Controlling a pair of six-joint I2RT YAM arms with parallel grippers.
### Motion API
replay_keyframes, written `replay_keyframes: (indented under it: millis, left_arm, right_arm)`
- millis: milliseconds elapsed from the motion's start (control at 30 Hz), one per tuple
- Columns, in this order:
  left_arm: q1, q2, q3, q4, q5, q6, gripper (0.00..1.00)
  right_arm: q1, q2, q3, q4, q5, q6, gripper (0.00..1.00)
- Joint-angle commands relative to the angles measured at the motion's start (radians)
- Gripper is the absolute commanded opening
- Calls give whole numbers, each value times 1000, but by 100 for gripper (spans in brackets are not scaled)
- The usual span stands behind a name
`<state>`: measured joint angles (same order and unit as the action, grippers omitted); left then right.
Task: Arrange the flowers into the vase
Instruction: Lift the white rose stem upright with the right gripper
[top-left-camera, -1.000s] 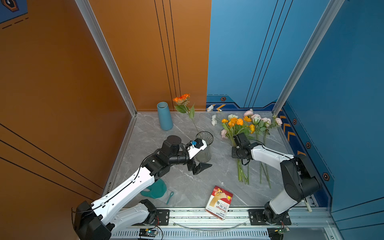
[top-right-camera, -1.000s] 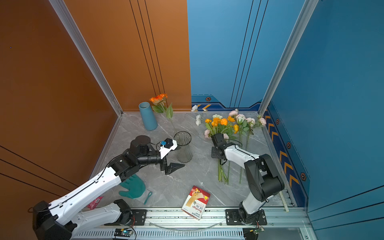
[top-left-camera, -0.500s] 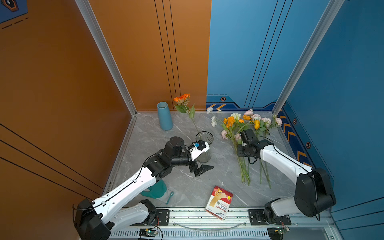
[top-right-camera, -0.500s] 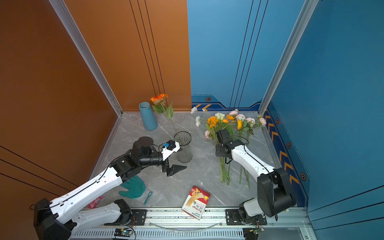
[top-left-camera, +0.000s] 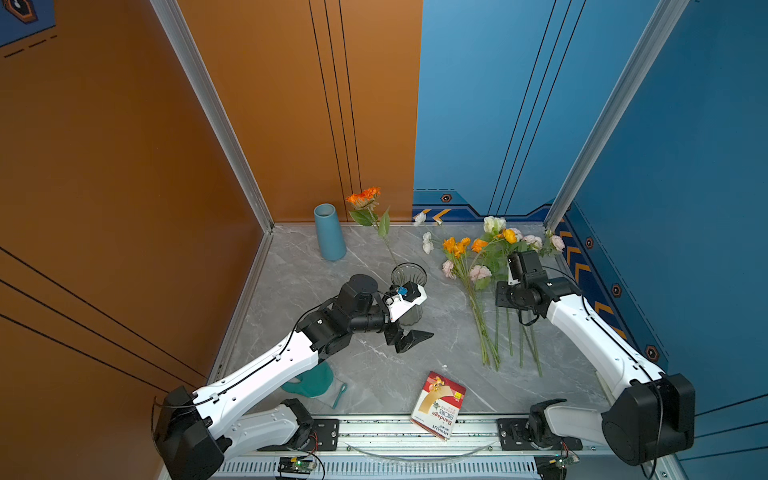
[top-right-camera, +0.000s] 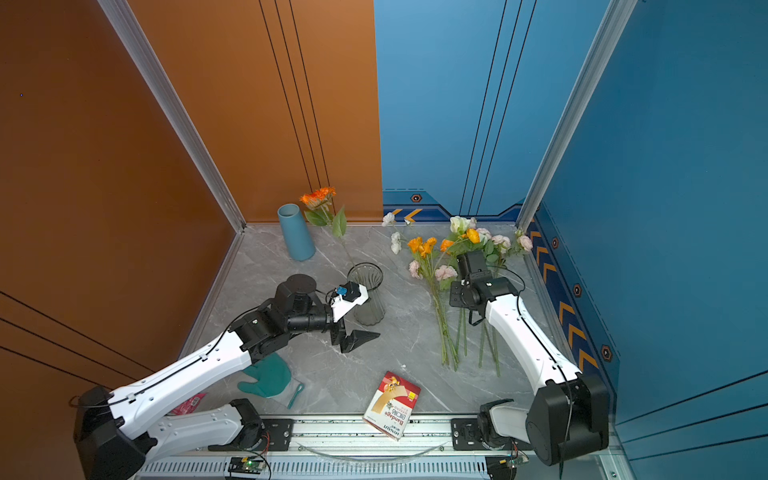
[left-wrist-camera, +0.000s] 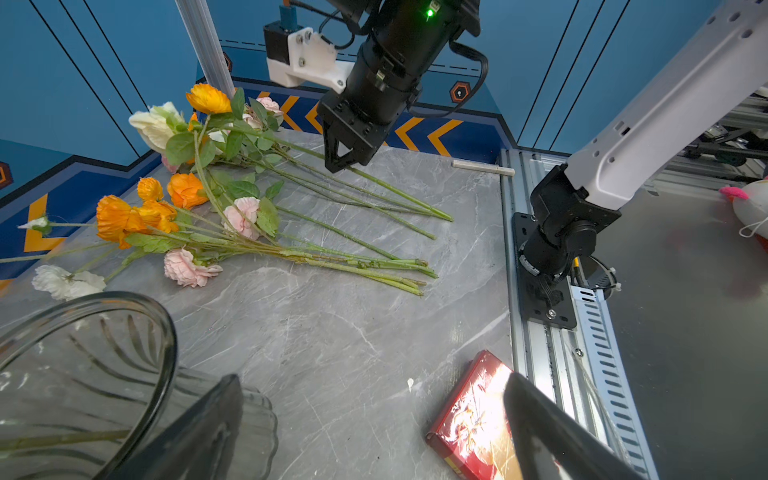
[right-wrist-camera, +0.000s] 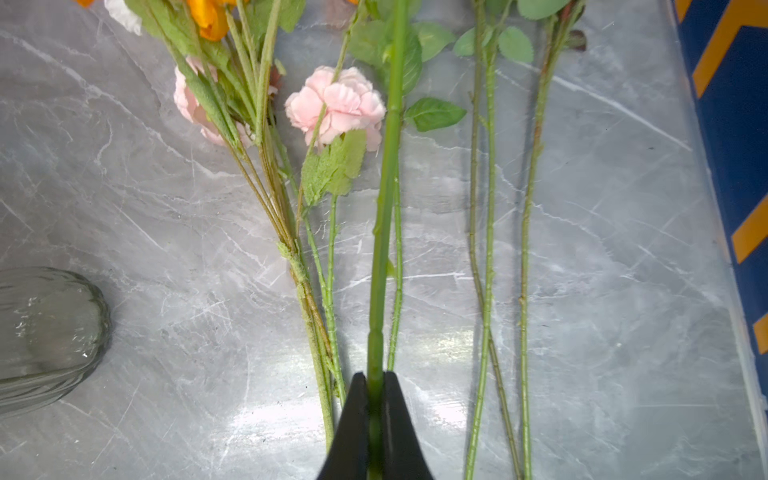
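Right gripper (right-wrist-camera: 375, 380) pinches 1 green stem (right-wrist-camera: 384, 208), pickup step; next it needs lifting and upending over the vase (top-right-camera: 374, 309).

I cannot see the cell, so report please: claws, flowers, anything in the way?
Right claw shut on one green stem. Left claw open beside glass vase; one orange flower inside. Bandage box lies off the route.

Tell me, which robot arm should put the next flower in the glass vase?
Probably the right arm: the right pincer is shut on a green stem, while the left pincer hangs open and empty beside the glass vase.
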<state>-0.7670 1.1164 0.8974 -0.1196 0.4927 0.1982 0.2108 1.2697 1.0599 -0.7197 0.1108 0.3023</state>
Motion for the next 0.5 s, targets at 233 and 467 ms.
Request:
replay_keyframes:
  millis: [233, 467]
  left_arm:
    - [-6, -38, -3, 20, -20, 20, 98]
    - [-5, -39, -11, 19, -39, 33, 98]
  right_arm:
    - [-11, -96, 245, -83, 60, -130, 0]
    - [14, -188, 238, -9, -5, -134, 0]
